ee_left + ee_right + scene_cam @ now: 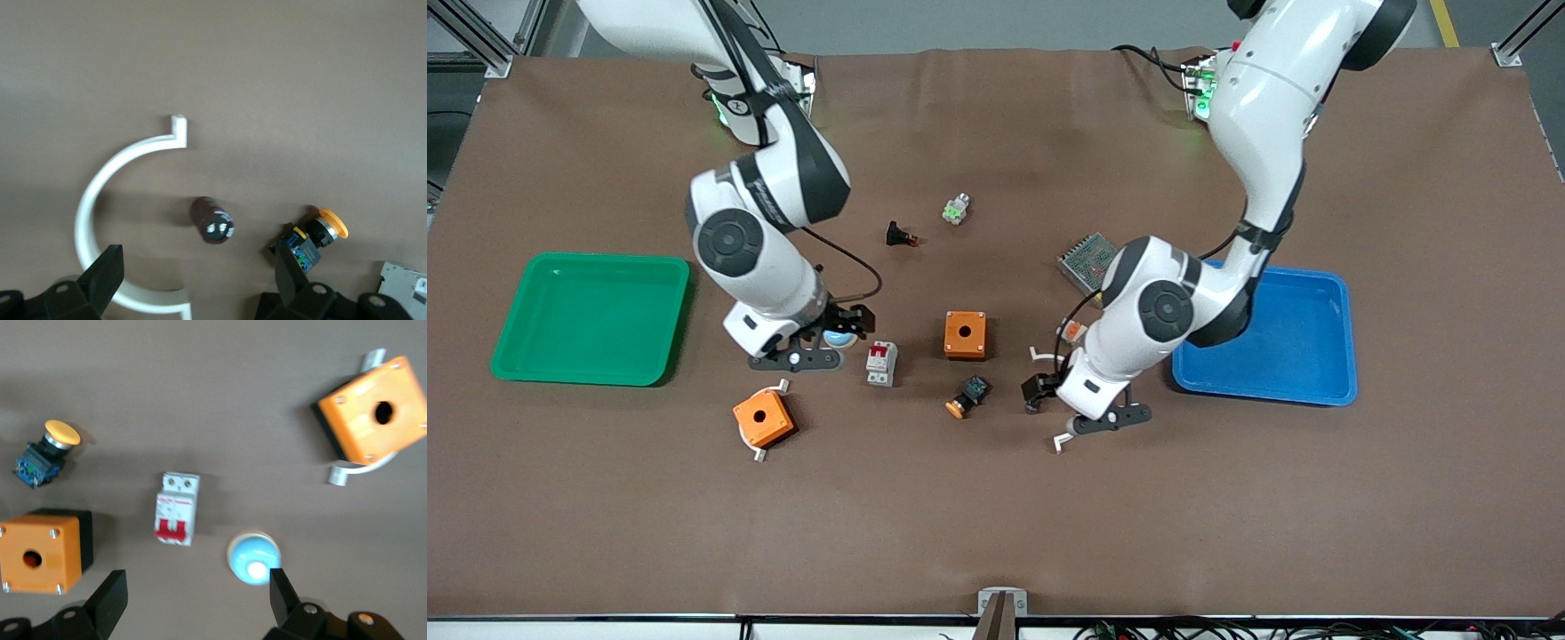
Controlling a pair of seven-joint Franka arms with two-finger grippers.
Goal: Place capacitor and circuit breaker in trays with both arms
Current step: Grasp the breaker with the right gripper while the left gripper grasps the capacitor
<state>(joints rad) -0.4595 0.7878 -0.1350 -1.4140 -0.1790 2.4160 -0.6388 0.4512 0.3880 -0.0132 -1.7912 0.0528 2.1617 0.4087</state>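
Note:
The capacitor [213,220], a small dark cylinder with a shiny end, lies on the brown mat inside a white C-shaped ring [90,200]. My left gripper [200,280] hangs open just over it, empty. In the front view the left gripper [1060,393] partly covers the capacitor. The circuit breaker [881,363], a white block with a red lever, lies on the mat; it also shows in the right wrist view [177,509]. My right gripper [829,332] is open and empty, high over the mat beside the breaker, toward the right arm's end [197,600].
A green tray [591,317] at the right arm's end, a blue tray [1303,347] at the left arm's. Two orange boxes [965,334] [763,418], an orange-capped button [967,396], a blue dome [838,339], a red-tipped black part [901,236], a mesh box [1085,258].

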